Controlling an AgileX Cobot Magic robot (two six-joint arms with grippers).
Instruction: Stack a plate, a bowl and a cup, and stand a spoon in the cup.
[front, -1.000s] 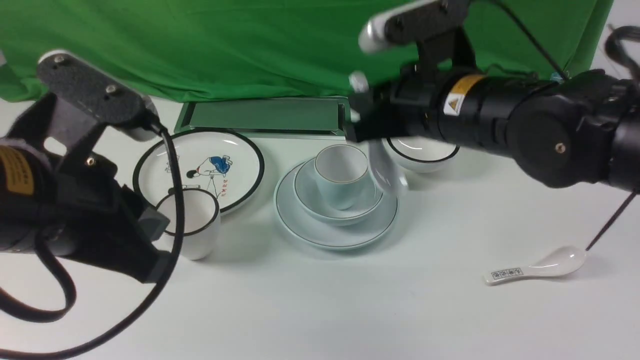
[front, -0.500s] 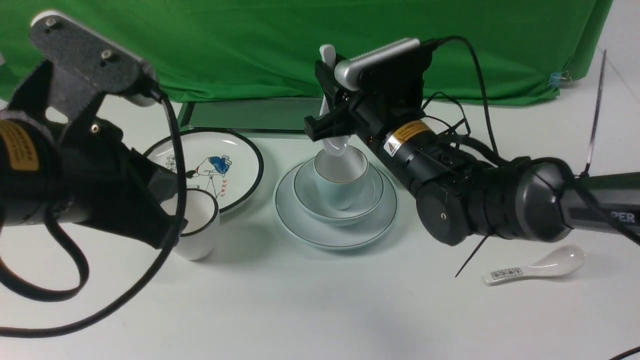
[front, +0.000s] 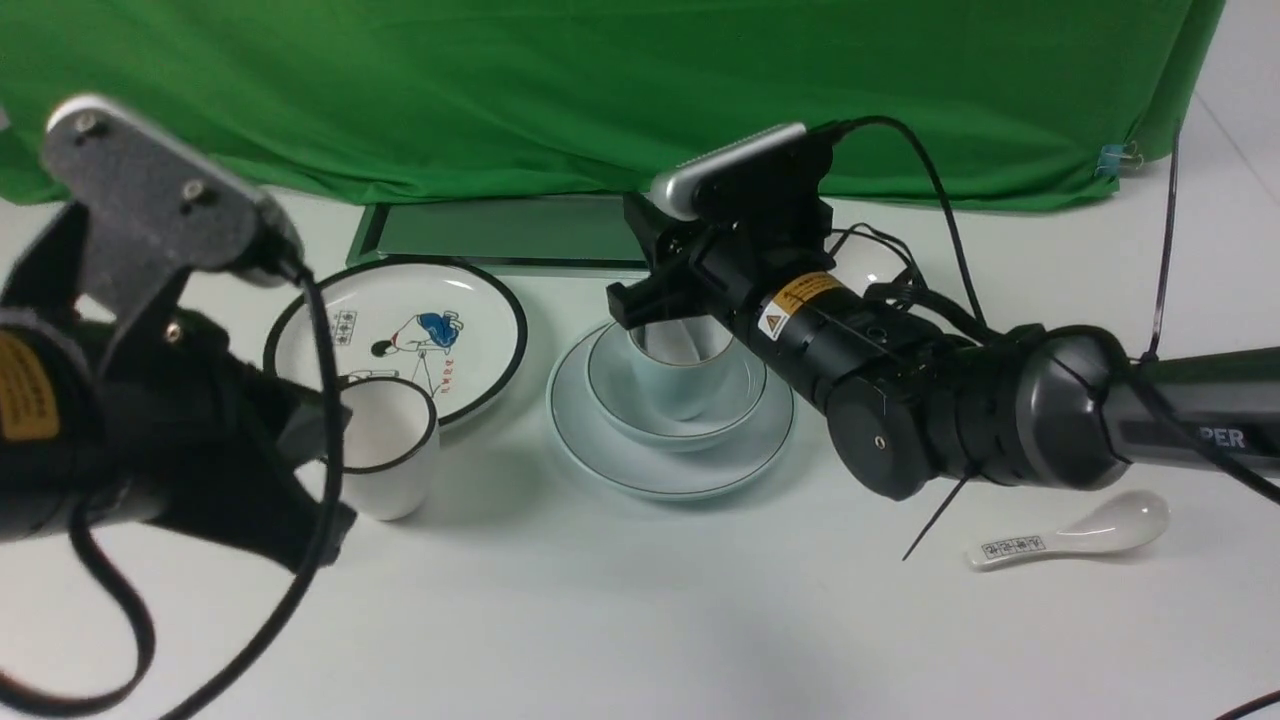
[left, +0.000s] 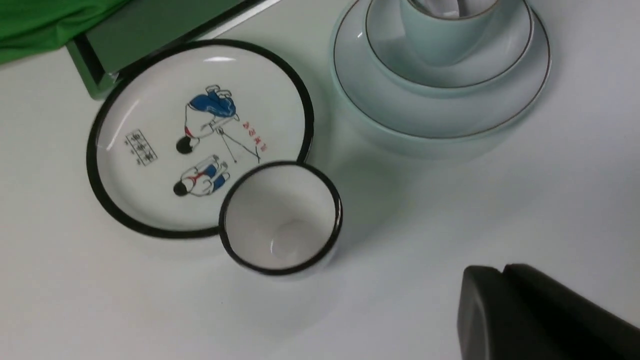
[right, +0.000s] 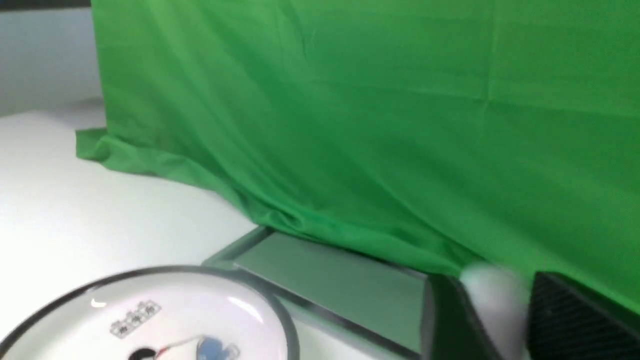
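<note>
Black-rimmed cup (front: 385, 450) beside cartoon plate (front: 420, 320); patterned spoon (front: 1080, 535) well apart.

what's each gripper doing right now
left gripper: shut, empty
right gripper: spoon handle between its jaws; gripped or loose cannot be told

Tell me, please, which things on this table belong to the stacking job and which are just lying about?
For the job: plate, bowl on it, cup in the bowl, plain spoon in the cup.
Lying about: picture plate, black-rimmed cup, patterned spoon, green tray.
</note>
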